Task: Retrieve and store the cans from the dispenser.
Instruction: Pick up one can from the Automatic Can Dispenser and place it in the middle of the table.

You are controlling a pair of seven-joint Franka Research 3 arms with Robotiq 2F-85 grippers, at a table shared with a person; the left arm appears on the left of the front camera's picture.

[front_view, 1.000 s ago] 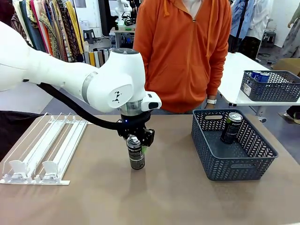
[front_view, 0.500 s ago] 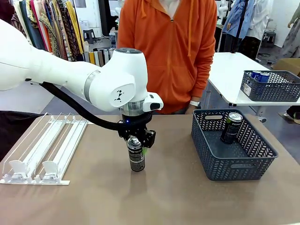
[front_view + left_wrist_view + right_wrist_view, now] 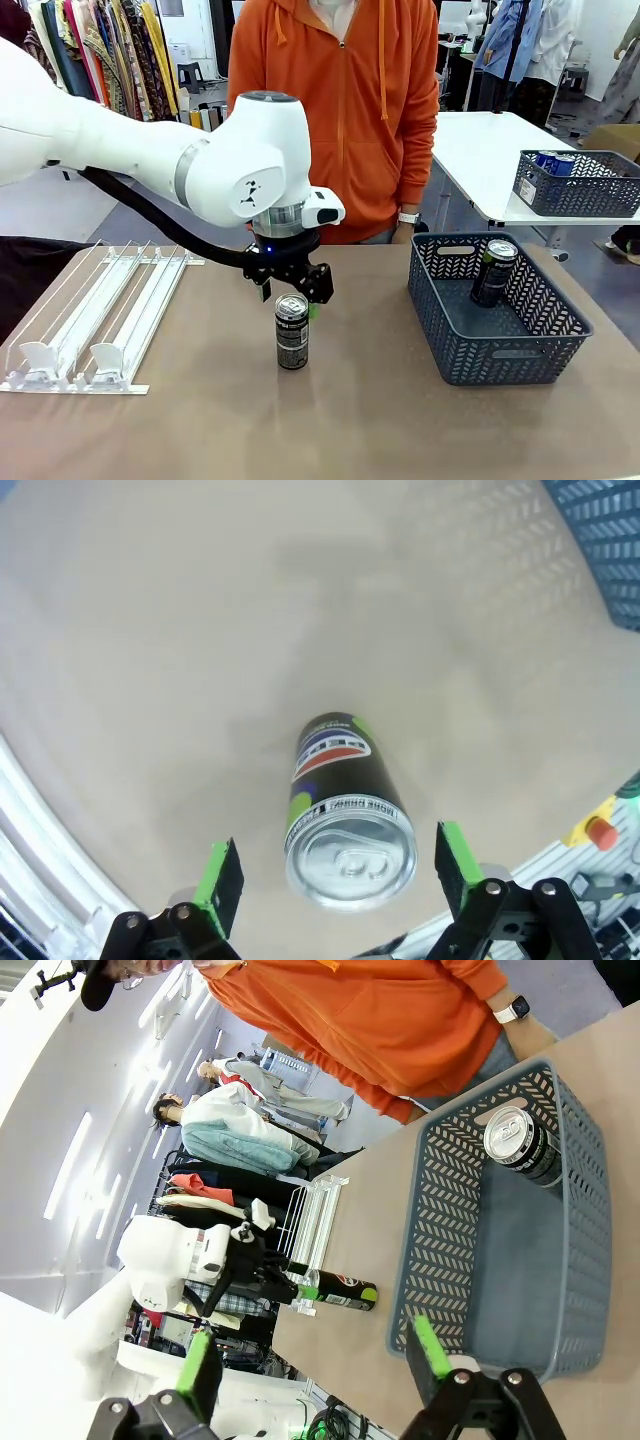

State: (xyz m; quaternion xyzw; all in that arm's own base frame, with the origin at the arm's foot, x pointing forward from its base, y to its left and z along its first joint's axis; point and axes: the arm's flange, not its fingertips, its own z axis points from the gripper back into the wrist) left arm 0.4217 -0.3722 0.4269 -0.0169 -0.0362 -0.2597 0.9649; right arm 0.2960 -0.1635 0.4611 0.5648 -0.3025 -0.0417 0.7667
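Black can (image 3: 292,331) upright on table, silver top, green-white lettering.

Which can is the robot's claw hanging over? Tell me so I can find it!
Find the big brown table. Near its middle, between the white wire rack and the grey basket, one dark can stands upright, right below the left claw, which is open. The other dark can leans inside the basket; this one stands alone on the bare table.

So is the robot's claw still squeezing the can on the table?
No, it's open. The left gripper has a gap between each green pad and the can, which stands upright alone on the table.
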